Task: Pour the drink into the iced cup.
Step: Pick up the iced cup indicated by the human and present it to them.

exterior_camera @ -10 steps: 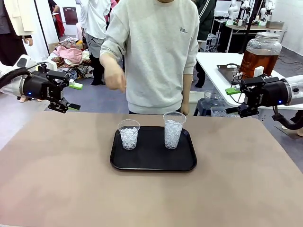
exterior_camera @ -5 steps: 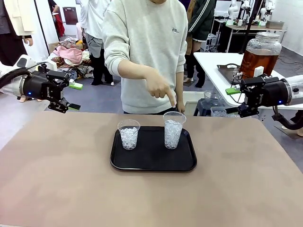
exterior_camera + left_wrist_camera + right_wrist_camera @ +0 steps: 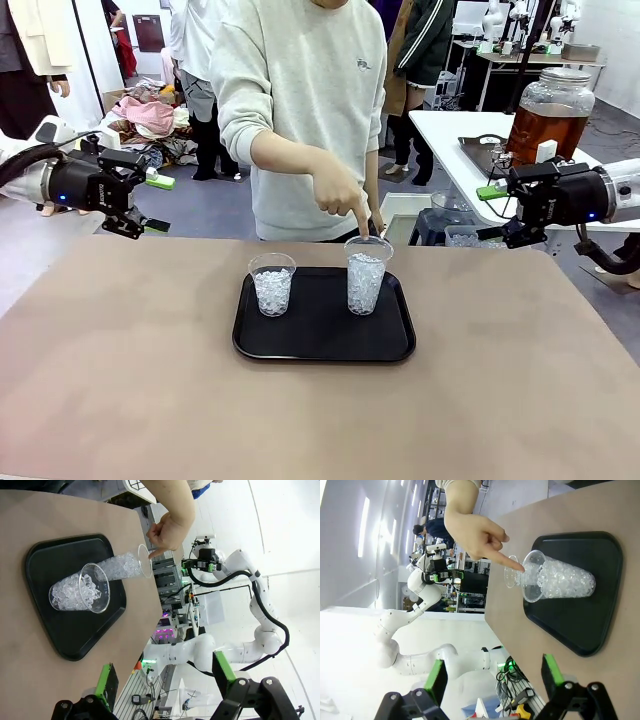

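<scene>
Iced cup (image 3: 366, 275) on black tray (image 3: 320, 338) | tan table (image 3: 120, 380) | cluttered room behind

Front camera: fixed, raised, on the robot's side, facing across the bench (image 3: 120, 380) toward the person (image 3: 300, 100). Wrist cameras: rolled sideways, well back at either end. All three share the black tray (image 3: 322, 338) and the taller iced cup (image 3: 366, 282).

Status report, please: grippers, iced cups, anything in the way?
Left gripper open, right gripper open, both empty. Ice only in taller cup and shorter cup, on tray. Person's hand pointing at taller cup's rim, in the way.
</scene>
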Action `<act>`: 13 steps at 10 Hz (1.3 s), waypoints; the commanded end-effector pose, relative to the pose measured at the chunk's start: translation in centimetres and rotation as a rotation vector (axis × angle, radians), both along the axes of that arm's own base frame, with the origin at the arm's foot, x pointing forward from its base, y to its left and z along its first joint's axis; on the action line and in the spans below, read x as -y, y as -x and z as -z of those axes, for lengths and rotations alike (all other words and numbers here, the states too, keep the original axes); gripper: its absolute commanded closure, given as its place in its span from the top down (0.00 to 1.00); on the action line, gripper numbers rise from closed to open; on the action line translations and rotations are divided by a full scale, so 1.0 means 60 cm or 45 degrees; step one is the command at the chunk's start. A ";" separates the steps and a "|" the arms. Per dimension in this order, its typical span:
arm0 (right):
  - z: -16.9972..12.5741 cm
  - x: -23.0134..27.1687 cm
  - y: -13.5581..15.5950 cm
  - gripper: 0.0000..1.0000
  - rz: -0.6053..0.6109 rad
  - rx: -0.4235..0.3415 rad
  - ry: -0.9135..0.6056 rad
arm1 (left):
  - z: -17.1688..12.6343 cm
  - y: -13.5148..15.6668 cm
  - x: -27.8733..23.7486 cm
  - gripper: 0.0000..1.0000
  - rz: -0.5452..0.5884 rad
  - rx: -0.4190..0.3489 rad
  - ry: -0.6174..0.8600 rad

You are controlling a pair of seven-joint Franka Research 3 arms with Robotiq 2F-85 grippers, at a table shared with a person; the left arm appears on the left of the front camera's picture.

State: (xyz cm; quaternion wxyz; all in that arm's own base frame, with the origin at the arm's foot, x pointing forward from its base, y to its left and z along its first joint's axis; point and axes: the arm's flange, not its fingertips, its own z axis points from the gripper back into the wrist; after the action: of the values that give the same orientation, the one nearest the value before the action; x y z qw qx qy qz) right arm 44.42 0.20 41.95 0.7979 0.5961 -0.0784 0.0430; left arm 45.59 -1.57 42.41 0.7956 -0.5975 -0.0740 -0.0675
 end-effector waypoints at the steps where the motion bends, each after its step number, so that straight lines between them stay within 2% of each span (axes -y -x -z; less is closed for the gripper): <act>1: -0.001 0.000 0.001 1.00 0.002 0.001 0.002 | -0.002 0.002 0.000 1.00 -0.007 0.008 -0.002; 4: 0.000 0.000 0.000 1.00 0.000 0.000 0.000 | -0.002 0.002 0.000 1.00 -0.007 0.008 -0.002; 8: -0.031 -0.012 -0.023 1.00 -0.131 0.643 0.019 | -0.002 0.002 0.000 1.00 -0.007 0.008 -0.002; 9: -0.034 -0.010 -0.028 1.00 -0.187 0.777 0.026 | -0.002 0.002 0.000 1.00 -0.007 0.008 -0.002; 10: -0.036 -0.011 -0.036 1.00 -0.259 0.846 0.038 | -0.002 0.002 0.000 1.00 -0.007 0.008 -0.002; 11: -0.037 -0.013 -0.044 1.00 -0.322 0.865 0.039 | -0.002 0.002 0.000 1.00 -0.007 0.008 -0.002; 12: -0.039 -0.015 -0.046 1.00 -0.351 0.841 0.034 | -0.002 0.002 0.000 1.00 -0.007 0.008 -0.002; 13: -0.041 -0.009 -0.042 1.00 -0.327 0.755 0.041 | -0.002 0.002 0.000 1.00 -0.007 0.008 -0.002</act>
State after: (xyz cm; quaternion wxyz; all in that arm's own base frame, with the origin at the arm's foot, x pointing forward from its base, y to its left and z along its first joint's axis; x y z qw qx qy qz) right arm 46.58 1.32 44.10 0.7301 0.5422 -0.2584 0.3258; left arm 45.57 -1.56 42.41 0.7956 -0.5975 -0.0741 -0.0674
